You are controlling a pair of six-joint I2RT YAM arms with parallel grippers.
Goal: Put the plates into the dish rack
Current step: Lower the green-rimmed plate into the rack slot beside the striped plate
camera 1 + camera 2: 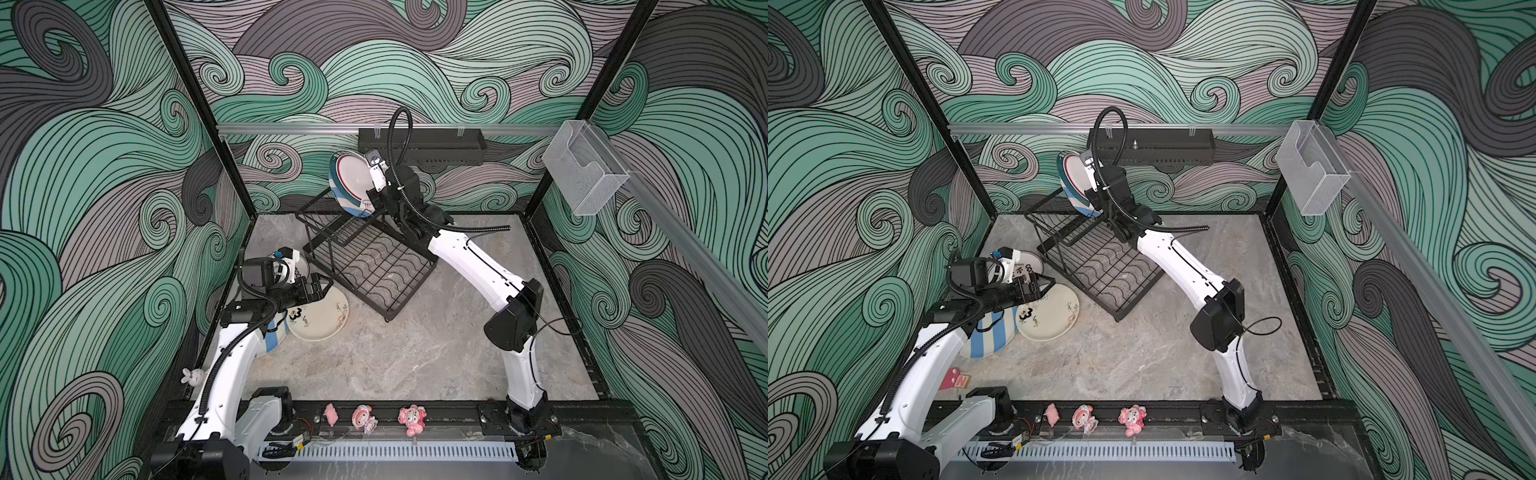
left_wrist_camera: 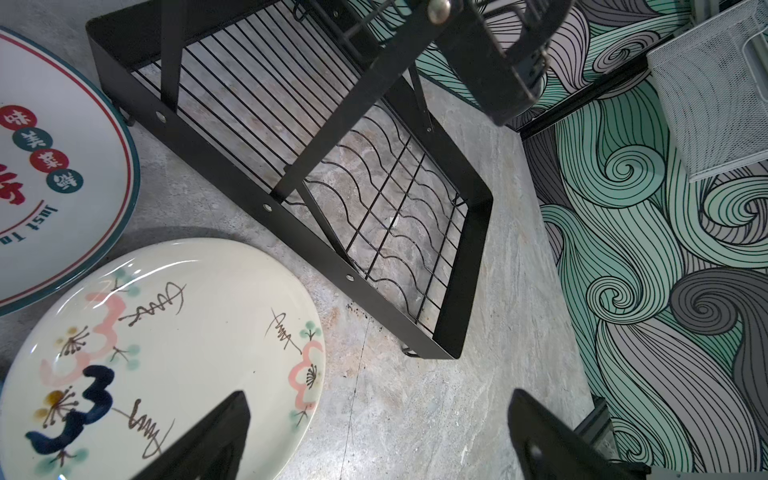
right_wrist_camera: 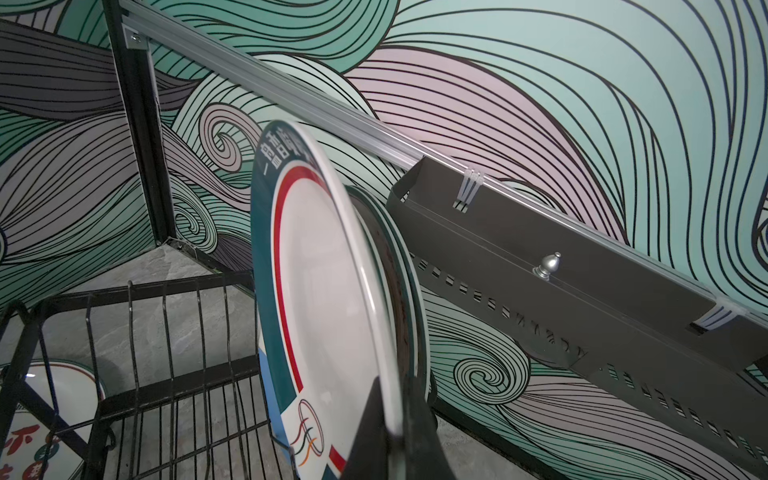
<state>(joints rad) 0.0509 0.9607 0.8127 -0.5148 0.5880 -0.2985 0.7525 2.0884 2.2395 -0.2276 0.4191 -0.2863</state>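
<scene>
Right tool of mine is clenched on the rim of the banded plate, white with a teal band and a red ring, one finger on each face. I hold that plate on edge, slightly tilted, over the far end of the dish rack and well above the worktop. In both top views it shows against the back wall, just below the black trough shelf. From my right wrist, its lower edge sits down at the wires of the rack's raised basket; whether it rests on them I cannot tell.

My left tool is released, its fingers wide apart. One hangs over the cream plate and the other over bare worktop. The cream plate lies flat close beside the rack's long side, not touching it. The lettered plate, teal-rimmed with red characters, lies flat next to it near the rack's corner. A striped plate, blue and white, lies under my left arm, against the cream one.
</scene>
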